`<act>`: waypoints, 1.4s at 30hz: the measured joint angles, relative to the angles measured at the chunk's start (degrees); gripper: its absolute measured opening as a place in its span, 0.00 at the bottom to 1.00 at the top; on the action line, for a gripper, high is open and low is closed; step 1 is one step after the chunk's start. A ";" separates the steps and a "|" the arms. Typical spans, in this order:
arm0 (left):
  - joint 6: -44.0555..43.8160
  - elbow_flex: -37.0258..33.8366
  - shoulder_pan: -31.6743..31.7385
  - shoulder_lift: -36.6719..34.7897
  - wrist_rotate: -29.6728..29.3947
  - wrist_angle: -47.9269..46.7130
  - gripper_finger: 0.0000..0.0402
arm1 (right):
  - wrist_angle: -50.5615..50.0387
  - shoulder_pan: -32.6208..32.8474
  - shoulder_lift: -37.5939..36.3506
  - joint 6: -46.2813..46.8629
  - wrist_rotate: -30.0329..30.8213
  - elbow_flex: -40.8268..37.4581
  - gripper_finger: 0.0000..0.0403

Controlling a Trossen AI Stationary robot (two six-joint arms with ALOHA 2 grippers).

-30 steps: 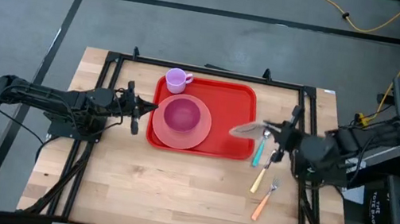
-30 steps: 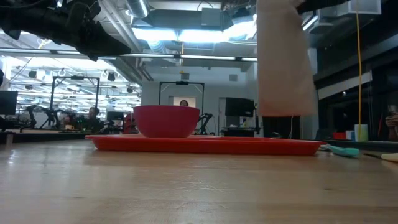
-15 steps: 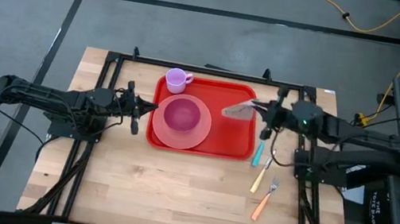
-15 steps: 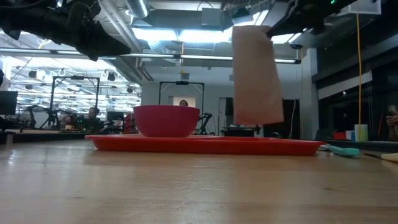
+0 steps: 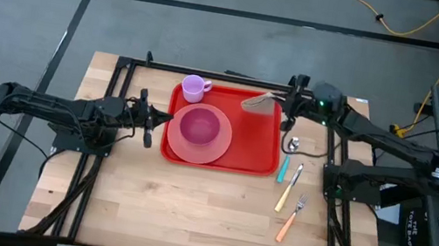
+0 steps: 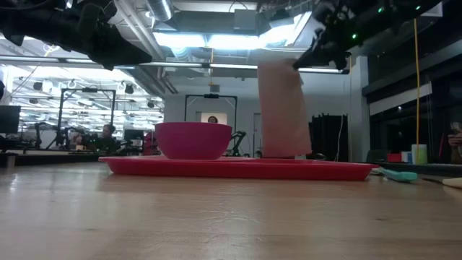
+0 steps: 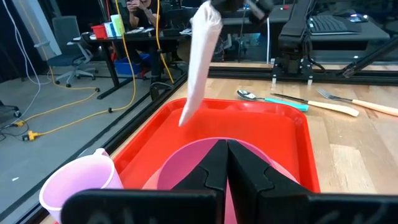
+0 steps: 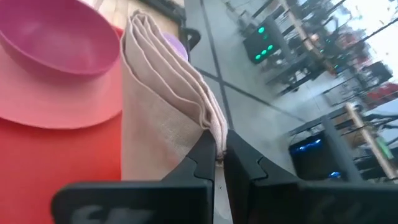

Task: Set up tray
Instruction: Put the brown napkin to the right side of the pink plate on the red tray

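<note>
The shiny red tray [image 5: 248,136] sits mid-tabletop [image 5: 187,215]. At its one o'clock corner, the right pincer [image 5: 285,109] pinches a soft folded napkin [image 5: 260,103]. The left pincer [image 5: 151,120] waits closed at nine o'clock.

Seen from above: red tray [image 5: 243,140] carrying pink plate [image 5: 199,142] with magenta bowl [image 5: 199,125], lilac cup [image 5: 195,88] at its far left corner, folded beige napkin [image 5: 260,104] pinched by right gripper [image 5: 286,107], left gripper [image 5: 152,118] parked beside the tray.

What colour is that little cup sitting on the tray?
The cup is light purple, clearest in the high view.
</note>
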 joint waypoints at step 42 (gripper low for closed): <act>-1.08 0.00 0.00 0.02 0.00 -0.02 0.02 | -7.44 -7.70 15.53 -2.56 -16.94 0.00 0.04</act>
